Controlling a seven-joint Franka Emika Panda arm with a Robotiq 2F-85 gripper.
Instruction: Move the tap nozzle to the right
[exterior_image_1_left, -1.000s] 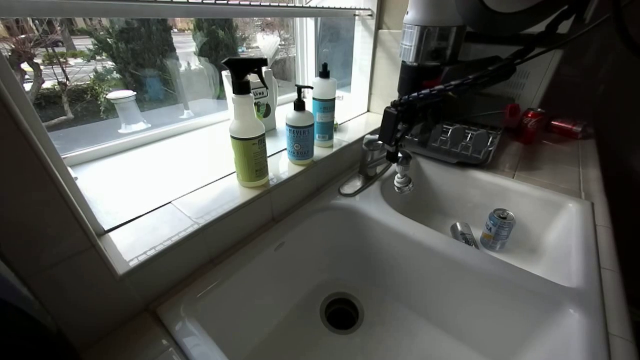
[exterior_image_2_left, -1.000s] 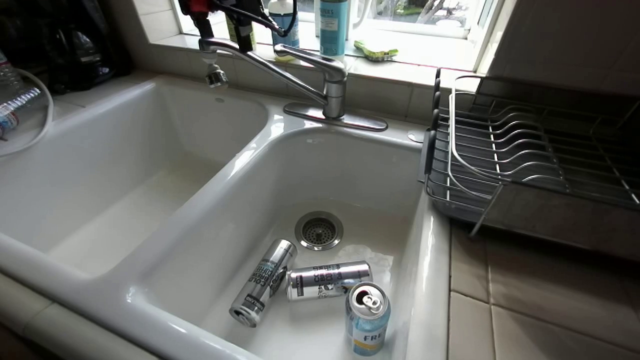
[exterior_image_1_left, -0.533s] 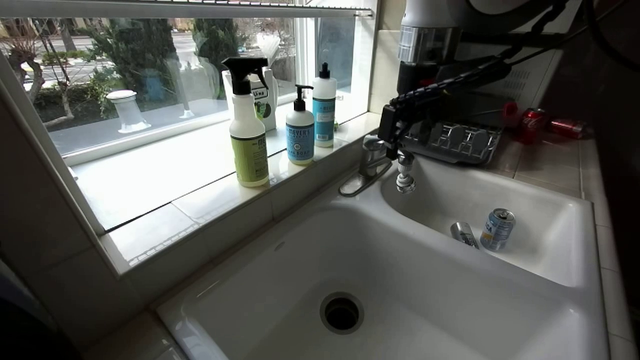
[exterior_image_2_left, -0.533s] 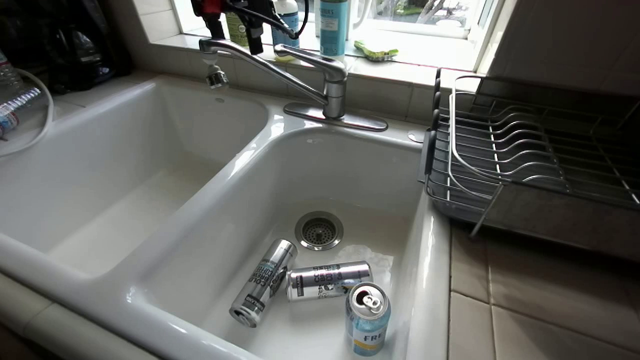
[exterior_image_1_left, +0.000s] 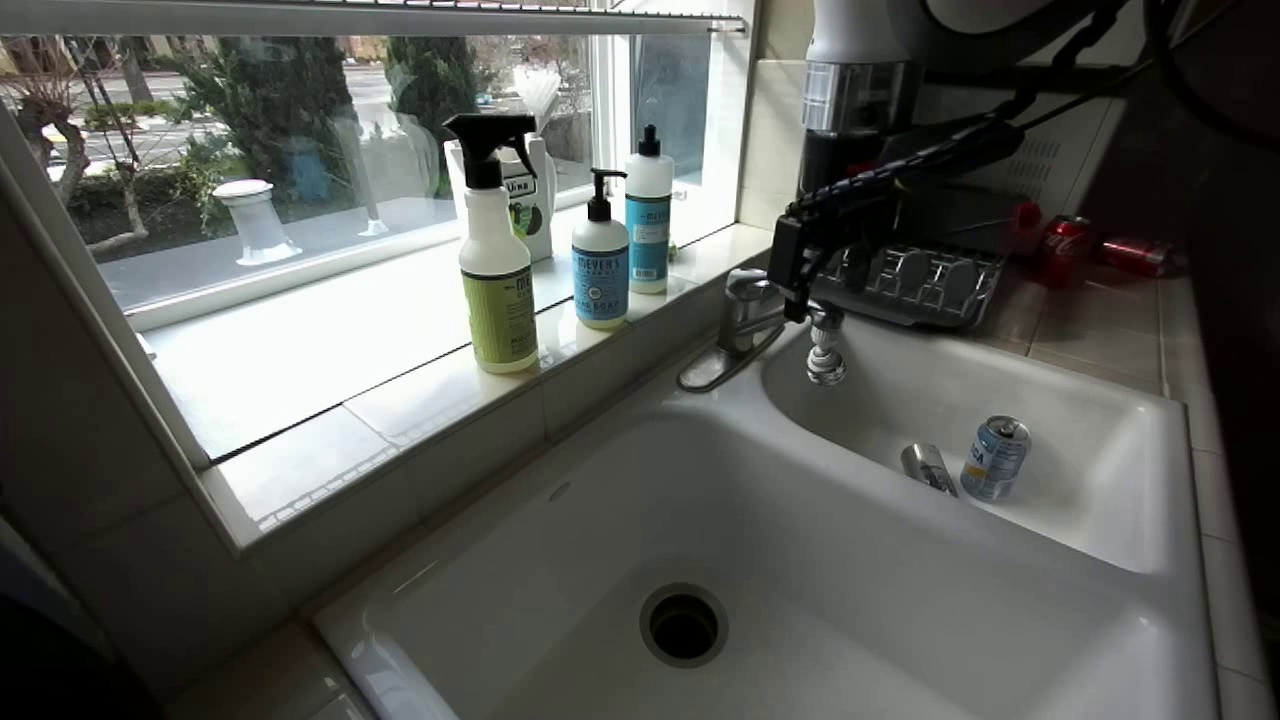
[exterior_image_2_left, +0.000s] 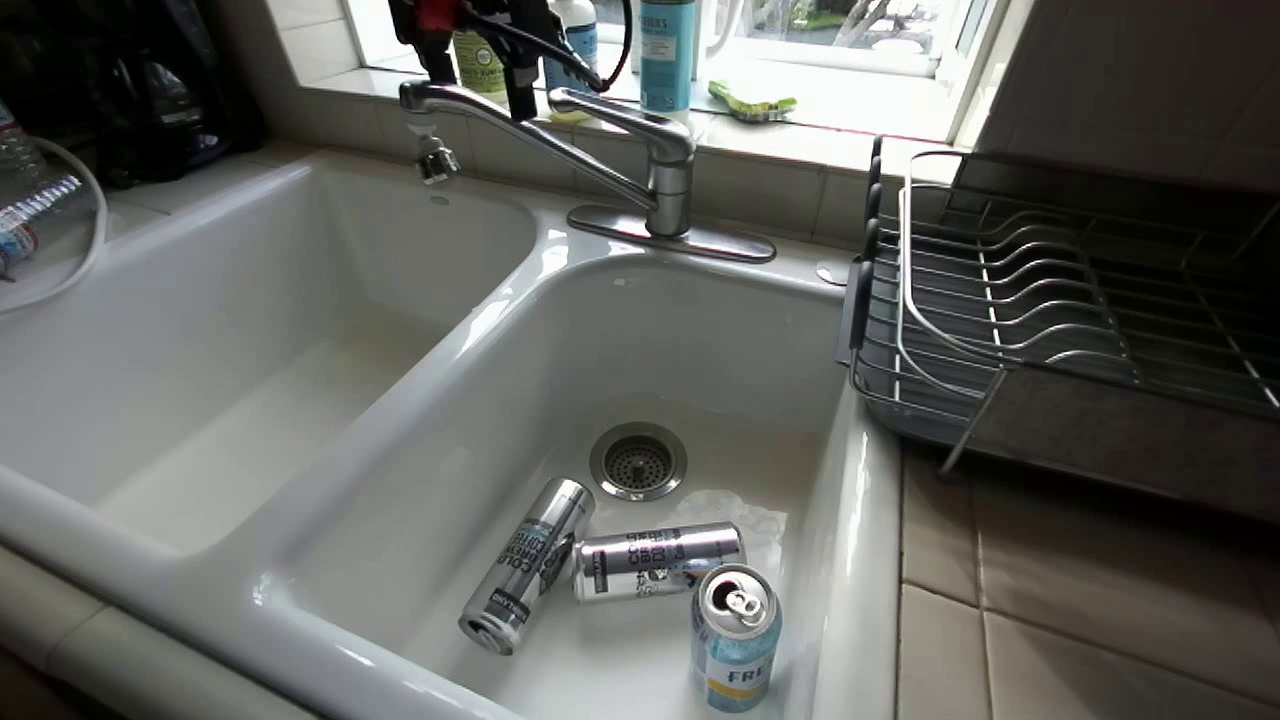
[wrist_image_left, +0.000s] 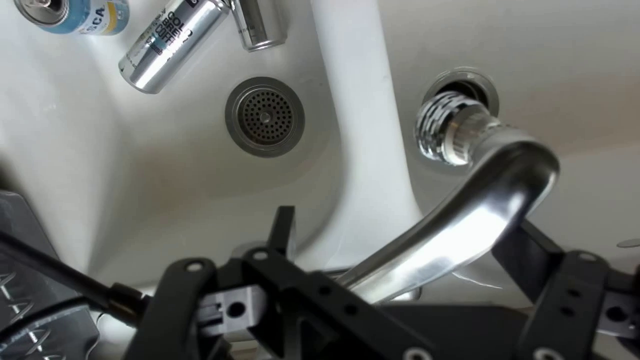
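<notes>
Black two-fingered gripper (wrist_image_left: 402, 227) being held wide astride a curved silvery metal spout (wrist_image_left: 450, 235)

Nothing is being clamped: the spout is being straddled, its outer side apparently being pressed by one black finger (wrist_image_left: 525, 260), a gap being left before the other. Ahead of the gripper, the small jointed chrome-and-white tap nozzle (wrist_image_left: 442, 130) is being suspended above a glossy white basin (wrist_image_left: 575, 70) with a dark drain hole (wrist_image_left: 470, 86). Compared with half a second ago, nozzle and gripper are being shifted slightly rightward in both exterior views, so the spout is evidently being swung. Probably only the start of the turn is being made; the neighbouring white basin (wrist_image_left: 190, 150) holding silver and blue cans (wrist_image_left: 172, 45), on the gripper's free-finger side, is presumably being aimed for.
</notes>
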